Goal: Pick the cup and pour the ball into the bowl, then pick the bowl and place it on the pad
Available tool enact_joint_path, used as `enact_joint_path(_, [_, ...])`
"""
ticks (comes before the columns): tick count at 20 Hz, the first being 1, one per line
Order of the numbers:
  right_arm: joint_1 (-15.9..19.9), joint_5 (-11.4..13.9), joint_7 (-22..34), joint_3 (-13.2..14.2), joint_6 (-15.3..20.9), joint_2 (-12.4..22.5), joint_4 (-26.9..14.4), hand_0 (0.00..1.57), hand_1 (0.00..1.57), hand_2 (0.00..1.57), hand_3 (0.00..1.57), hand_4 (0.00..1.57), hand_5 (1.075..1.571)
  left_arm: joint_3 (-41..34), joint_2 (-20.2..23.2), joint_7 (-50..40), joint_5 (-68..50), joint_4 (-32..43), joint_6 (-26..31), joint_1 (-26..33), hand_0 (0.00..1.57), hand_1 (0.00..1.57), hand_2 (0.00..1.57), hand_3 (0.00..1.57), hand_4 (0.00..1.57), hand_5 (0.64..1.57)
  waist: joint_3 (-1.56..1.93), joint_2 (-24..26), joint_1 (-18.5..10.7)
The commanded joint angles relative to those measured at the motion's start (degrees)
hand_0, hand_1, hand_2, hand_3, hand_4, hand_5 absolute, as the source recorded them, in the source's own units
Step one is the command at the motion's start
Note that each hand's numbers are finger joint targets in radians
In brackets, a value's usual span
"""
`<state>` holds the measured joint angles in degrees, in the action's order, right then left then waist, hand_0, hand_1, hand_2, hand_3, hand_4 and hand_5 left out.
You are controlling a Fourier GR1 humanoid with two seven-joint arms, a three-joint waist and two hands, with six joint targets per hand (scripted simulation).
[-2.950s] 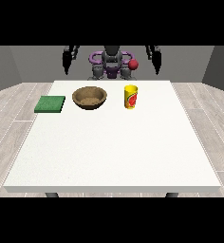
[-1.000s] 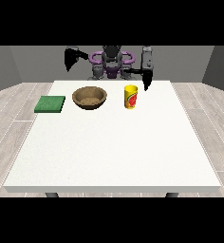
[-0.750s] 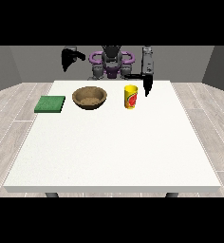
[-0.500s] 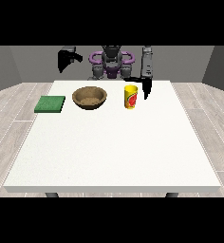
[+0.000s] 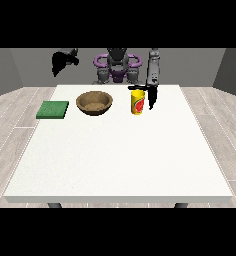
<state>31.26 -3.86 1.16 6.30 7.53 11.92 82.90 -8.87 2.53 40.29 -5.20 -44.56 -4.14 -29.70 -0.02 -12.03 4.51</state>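
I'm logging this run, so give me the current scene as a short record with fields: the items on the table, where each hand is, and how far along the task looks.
cup: yellow cup, upright, right of the bowl
bowl: brown bowl, between pad and cup
pad: green pad, at the table's left, nothing on it
table: white table
hand at the view's right: pointing down, right beside the cup; contact unclear
hand at the view's left: raised above the table's far left corner
task stage: cup not yet lifted, bowl not on pad

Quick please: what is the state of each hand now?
Hand at the view's right: beside the cup, fingers pointing down, open, holding nothing.
Hand at the view's left: raised, holding nothing; fingers cannot be told.
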Motion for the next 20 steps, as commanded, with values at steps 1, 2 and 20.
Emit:
enact_joint_path(1, [-0.5, -1.4, -4.8, 1.6, -2.5, 0.8, -1.3, 0.0, 0.0, 0.35, 0.56, 0.62, 1.568, -1.2, -0.2, 5.5, 0.2, 3.2, -1.3, -1.2, 0.0, 0.0, 0.0, 0.0, 0.0, 1.531, 0.0, -3.0, 0.6])
enact_joint_path(2, [1.9, -1.3, -2.4, 2.7, -1.7, 1.9, -1.8, 0.0, 0.0, 0.34, 0.52, 0.62, 1.568, -1.1, 0.1, 3.2, -0.2, 4.8, -0.1, -3.5, 0.0, 0.0, 0.0, 0.0, 0.0, 1.532, 0.0, -2.3, 0.5])
enact_joint_path(20, [-2.8, -5.1, -0.4, 5.4, -7.2, 5.6, 0.6, 0.0, 0.0, 0.38, 0.68, 0.58, 1.57, -1.5, -0.4, 13.4, 4.9, 13.8, -11.3, -4.5, 1.34, 1.34, 1.57, 1.57, 1.29, 1.184, 0.0, 0.5, 3.9])
